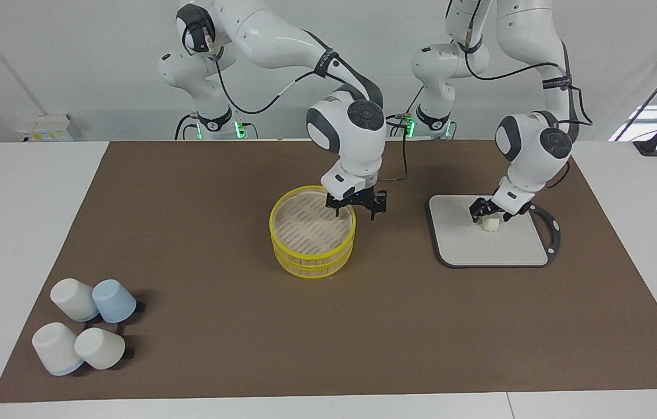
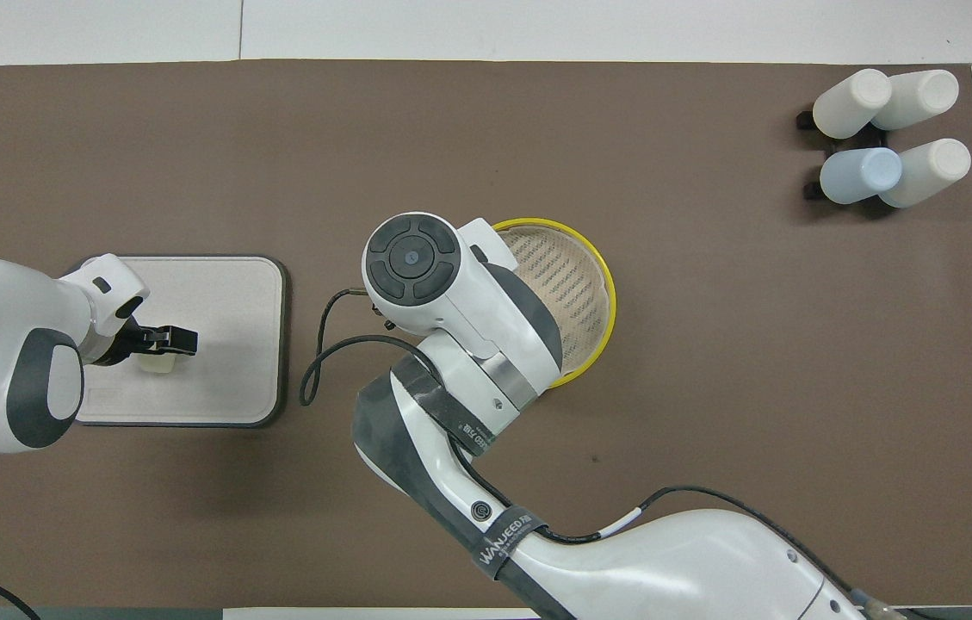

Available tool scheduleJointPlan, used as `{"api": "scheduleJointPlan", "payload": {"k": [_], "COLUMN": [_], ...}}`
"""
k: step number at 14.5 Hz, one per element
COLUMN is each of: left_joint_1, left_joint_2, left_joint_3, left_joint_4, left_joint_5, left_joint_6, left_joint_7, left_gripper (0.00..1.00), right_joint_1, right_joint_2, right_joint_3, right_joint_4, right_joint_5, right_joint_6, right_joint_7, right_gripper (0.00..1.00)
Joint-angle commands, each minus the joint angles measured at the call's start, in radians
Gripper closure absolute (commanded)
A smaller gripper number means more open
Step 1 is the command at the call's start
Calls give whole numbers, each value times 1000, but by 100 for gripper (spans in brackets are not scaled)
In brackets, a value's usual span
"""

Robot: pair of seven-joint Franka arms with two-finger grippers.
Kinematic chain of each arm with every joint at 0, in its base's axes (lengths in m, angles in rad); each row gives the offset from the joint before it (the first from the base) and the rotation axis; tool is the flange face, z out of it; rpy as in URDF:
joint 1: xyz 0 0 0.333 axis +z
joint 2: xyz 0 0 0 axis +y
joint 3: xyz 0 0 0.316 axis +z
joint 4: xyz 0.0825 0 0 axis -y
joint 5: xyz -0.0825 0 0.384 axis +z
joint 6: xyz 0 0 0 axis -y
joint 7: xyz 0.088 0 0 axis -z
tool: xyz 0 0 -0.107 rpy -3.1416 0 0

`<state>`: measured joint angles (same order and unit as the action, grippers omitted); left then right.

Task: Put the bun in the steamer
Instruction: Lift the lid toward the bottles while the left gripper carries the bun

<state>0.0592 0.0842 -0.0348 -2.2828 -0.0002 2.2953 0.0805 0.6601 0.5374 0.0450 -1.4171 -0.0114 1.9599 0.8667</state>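
The bun [image 1: 490, 224] is a small cream-white lump standing on the grey square board [image 1: 514, 250], toward the left arm's end of the table. My left gripper [image 1: 489, 216] is down on it with one finger at each side, open around the bun, which still rests on the board. It also shows in the overhead view [image 2: 160, 362] under the left gripper [image 2: 169, 341]. The steamer [image 1: 312, 241], a yellow-rimmed bamboo basket, stands mid-table [image 2: 585, 284]. My right gripper [image 1: 356, 208] is open at the steamer's rim, on the side nearest the board. In the overhead view its own wrist hides it.
Several upturned cups, white and pale blue [image 1: 86, 331], lie on a small rack at the right arm's end, farthest from the robots [image 2: 886, 138]. A brown mat [image 1: 188, 233] covers the table. A black cable [image 2: 322, 362] loops between board and steamer.
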Motion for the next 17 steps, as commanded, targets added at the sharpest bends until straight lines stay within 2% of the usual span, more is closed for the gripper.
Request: {"api": "scheduleJointPlan", "payload": {"k": [1,2,3,4,6,8,9,12,15,17], "left_joint_1": [10,10,10,10,10,10,10,5,-13,-62], "left_joint_2": [-3,-3,-3,-3,-3,-3,-3,17,78,106], "left_joint_3": [-5,-5,-5,-5,-5,-5,-5,-7,-11,-11], "left_joint_4": [-7,-7,-7,-7,-7,-6,-1,86,308,405], "left_joint_5": [23,23,23,23,23,23,23,22,11,-27], "left_joint_6": [13,10,10,10,10,6,-2,-92,-302,-379], "left_joint_7": [10,10,10,10,10,10,10,1,-75,-152], "left_gripper": [5,7,11,15,30,48,52,57,57,57], "right_joint_1": [4,4,4,6,12,3,-4,-30,-123,-230], "right_joint_2": [9,9,7,6,4,4,3,-14,-86,-129], "right_joint_3": [-5,-4,-4,-5,-2,-2,-2,-5,-7,-8], "right_joint_4": [9,7,9,9,15,29,58,148,161,153], "right_joint_5": [-9,-10,-10,-15,-47,-47,-45,-38,-27,-30], "right_joint_6": [-3,-4,-13,-19,-29,-79,-93,-186,-225,-272], "right_joint_7": [31,35,35,35,32,32,29,-14,-144,-320], "right_gripper": [66,87,100,100,100,100,100,100,100,100]}}
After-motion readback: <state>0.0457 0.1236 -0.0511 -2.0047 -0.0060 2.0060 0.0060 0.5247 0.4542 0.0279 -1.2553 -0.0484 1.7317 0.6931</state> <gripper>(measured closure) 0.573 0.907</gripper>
